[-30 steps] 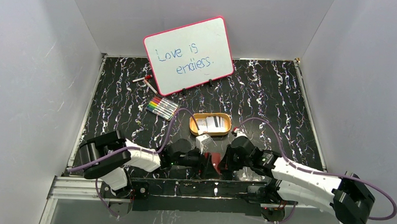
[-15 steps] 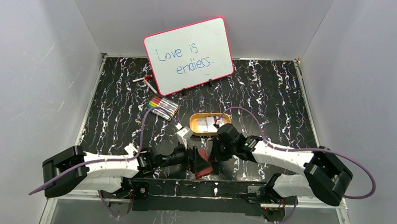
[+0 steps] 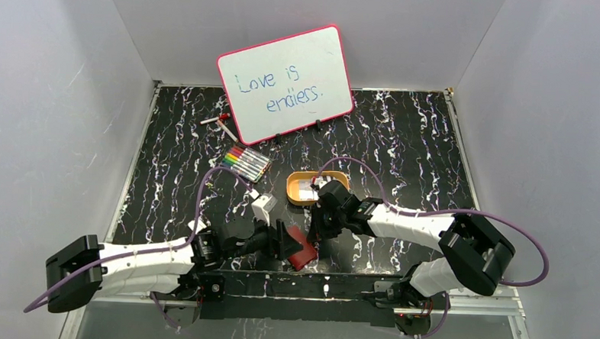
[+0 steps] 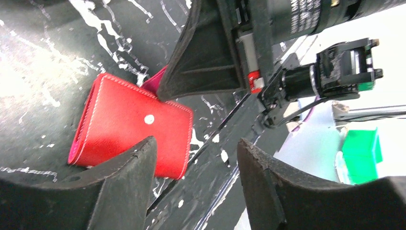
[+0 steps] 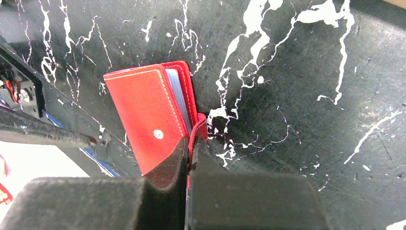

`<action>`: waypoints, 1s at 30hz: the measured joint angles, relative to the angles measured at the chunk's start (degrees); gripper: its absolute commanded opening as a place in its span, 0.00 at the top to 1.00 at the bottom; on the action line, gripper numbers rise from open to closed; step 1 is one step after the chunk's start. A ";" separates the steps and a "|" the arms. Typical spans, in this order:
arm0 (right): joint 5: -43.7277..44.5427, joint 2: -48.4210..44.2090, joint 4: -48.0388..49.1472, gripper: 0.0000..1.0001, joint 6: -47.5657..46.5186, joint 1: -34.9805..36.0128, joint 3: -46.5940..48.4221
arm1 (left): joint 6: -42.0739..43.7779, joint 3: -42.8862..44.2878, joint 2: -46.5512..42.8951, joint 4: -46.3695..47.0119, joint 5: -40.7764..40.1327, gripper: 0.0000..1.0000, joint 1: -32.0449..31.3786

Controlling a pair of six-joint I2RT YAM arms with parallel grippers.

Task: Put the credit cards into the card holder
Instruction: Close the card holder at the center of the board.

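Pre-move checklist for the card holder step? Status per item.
1. Right pincer clamped on the card holder by its snap tab: ok.
2. Left pincer open, jaws apart at the holder's corner: ok.
3. Card holder opened for loading: not ok, it lies folded shut on the table.
4. A card in a pincer: not ok. The credit cards lie in the orange tray.
5. Room in the sleeves: cannot tell, only their edges show.
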 measured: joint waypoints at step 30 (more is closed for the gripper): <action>-4.94 -0.02 7.69 1.00 0.98 2.16 -4.98 | -27.10 0.35 0.09 -19.56 1.36 0.25 0.24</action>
